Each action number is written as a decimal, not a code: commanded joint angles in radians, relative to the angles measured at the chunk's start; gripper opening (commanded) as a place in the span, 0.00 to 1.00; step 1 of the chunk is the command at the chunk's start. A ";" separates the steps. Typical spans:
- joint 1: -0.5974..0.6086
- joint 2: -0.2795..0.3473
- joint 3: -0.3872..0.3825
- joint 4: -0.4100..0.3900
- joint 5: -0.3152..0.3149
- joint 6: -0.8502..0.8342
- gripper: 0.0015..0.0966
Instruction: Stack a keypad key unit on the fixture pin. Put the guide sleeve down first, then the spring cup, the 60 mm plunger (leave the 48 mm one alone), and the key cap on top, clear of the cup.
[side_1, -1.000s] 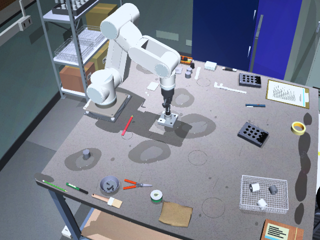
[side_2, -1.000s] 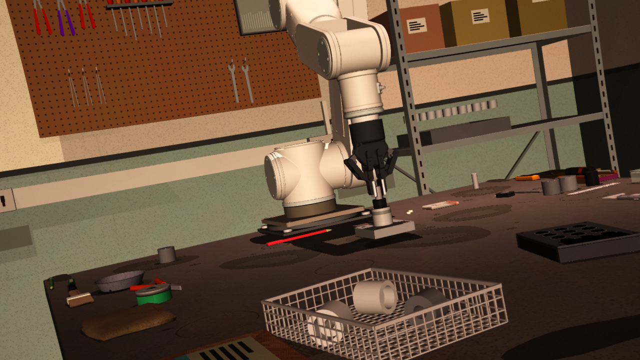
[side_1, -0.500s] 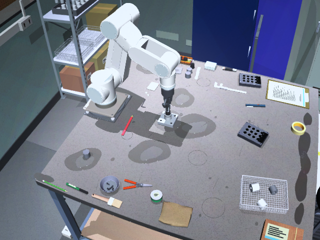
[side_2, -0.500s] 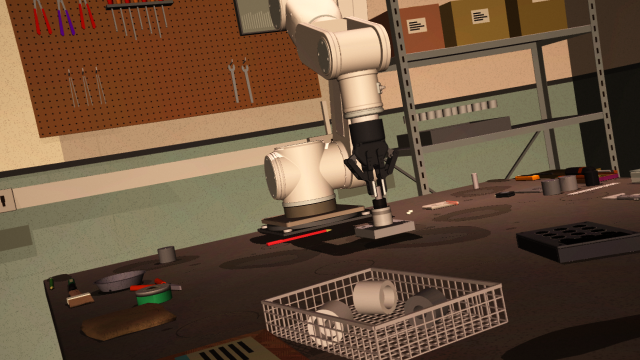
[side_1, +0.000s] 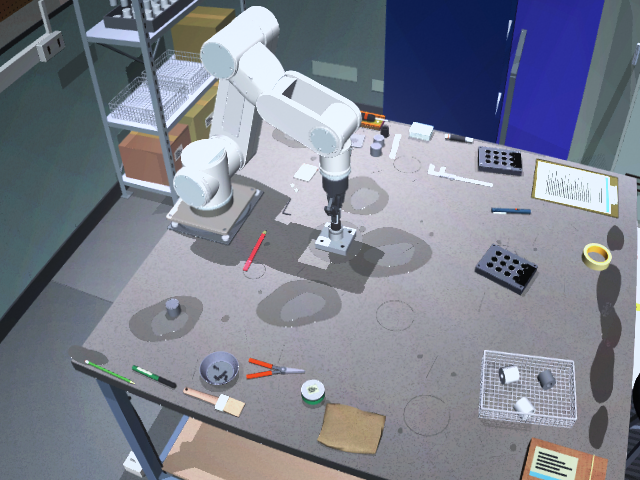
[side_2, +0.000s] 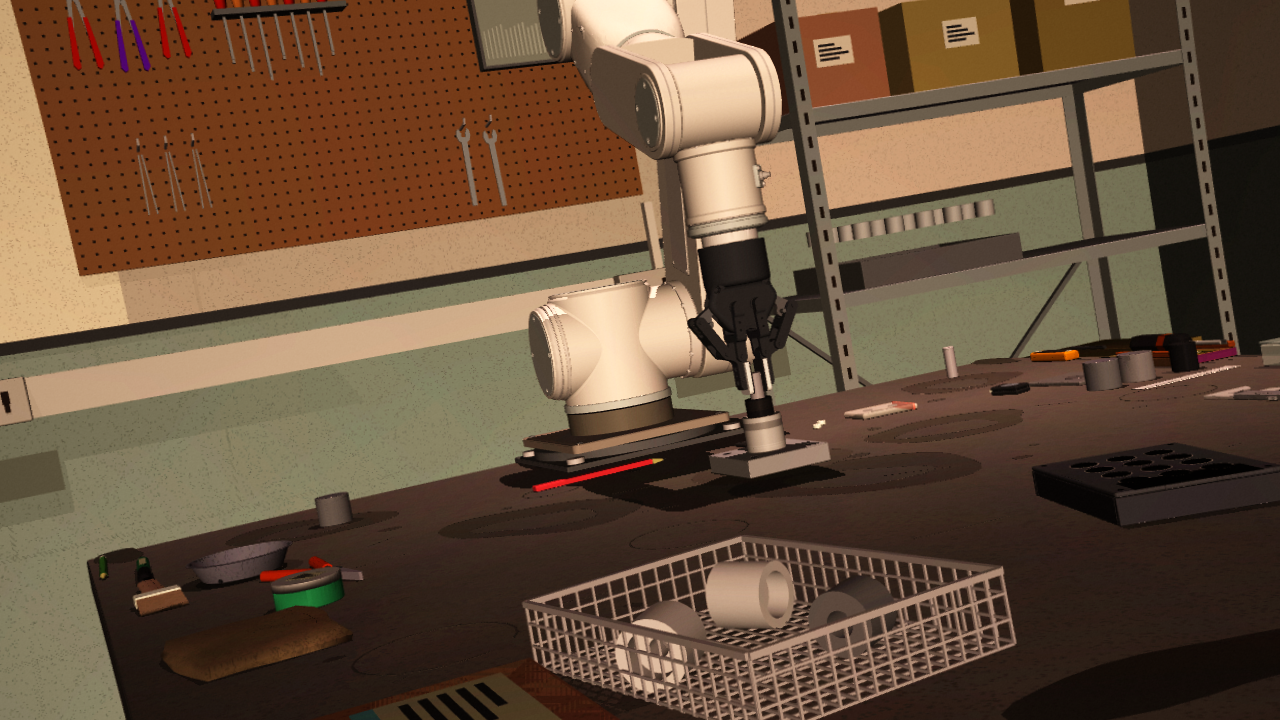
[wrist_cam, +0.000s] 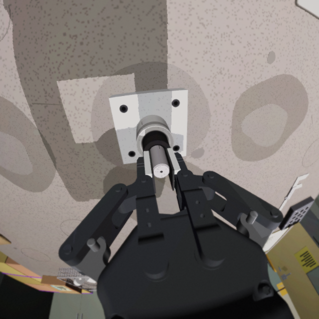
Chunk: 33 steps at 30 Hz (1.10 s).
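Note:
A grey plunger (wrist_cam: 158, 160) stands upright in the stack on the fixture, clamped at its upper end by my closed gripper (wrist_cam: 160, 172) (side_1: 335, 223) (side_2: 752, 387). Below it sit the dark spring cup (wrist_cam: 154, 139) (side_2: 763, 409) and the pale guide sleeve (wrist_cam: 153, 126) (side_2: 765, 435). They rest on the square fixture plate (side_1: 336, 240) (side_2: 770, 458) near the middle of the table. A grey cap-like cylinder (side_1: 172, 308) (side_2: 333, 509) stands alone toward the table's front left. A short pale pin (side_2: 950, 362) stands upright far back on the table.
A red pencil (side_1: 255, 251) lies left of the fixture, near the arm's base (side_1: 214, 214). Two black hole trays (side_1: 505, 267) (side_1: 499, 160) sit on the right. A wire basket (side_1: 528, 387) with three rollers sits at the front right. Small tools line the front edge.

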 joint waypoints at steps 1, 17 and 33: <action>0.000 0.001 0.001 0.000 -0.001 0.000 0.21; 0.000 0.001 0.001 0.000 -0.001 0.000 0.36; 0.000 -0.002 -0.004 0.000 0.007 0.000 0.36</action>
